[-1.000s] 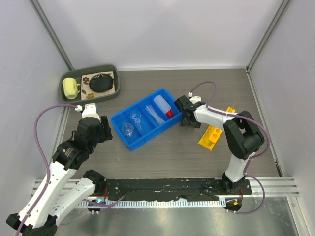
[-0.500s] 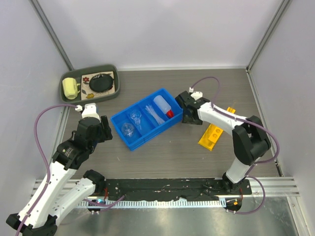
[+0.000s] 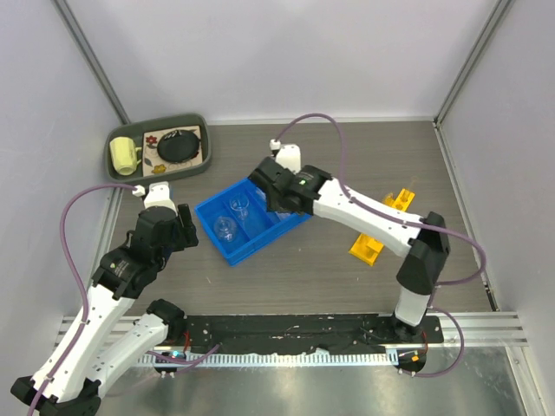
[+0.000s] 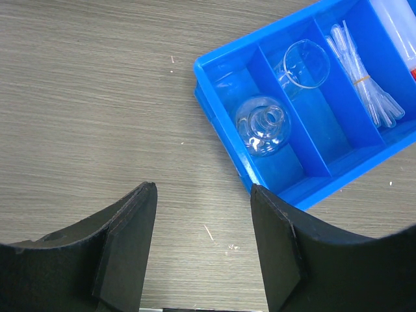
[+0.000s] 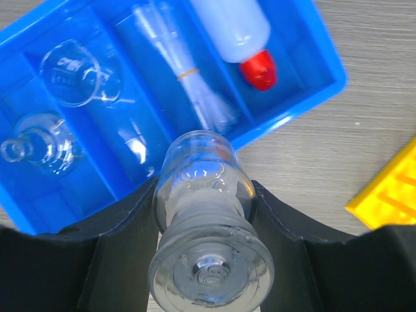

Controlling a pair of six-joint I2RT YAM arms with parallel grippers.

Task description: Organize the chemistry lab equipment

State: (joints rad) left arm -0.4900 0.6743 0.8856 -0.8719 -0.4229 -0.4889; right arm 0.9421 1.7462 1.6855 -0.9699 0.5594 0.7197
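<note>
My right gripper (image 5: 205, 195) is shut on a clear glass stoppered bottle (image 5: 205, 214) and holds it above the near rim of the blue bin (image 5: 305, 97). In the bin lie the white squeeze bottle (image 5: 234, 26) with its red cap (image 5: 259, 70), a bundle of clear pipettes (image 5: 188, 78), a glass beaker (image 5: 75, 81) and a round flask (image 5: 36, 146). In the top view the right gripper (image 3: 276, 198) hovers over the bin (image 3: 234, 251) and hides the squeeze bottle. My left gripper (image 4: 203, 195) is open and empty over bare table, left of the bin (image 4: 221, 130). The yellow rack (image 3: 366, 247) lies right of the bin.
A dark green tray (image 3: 201, 139) at the back left holds a yellow mug (image 3: 126, 154) and a round black object (image 3: 179, 145). The right arm stretches across the table from the rack to the bin. Walls close in the table on three sides.
My right gripper has swung left from beside the bin's right end to above the bin, carrying the glass bottle. The left arm has not moved.
</note>
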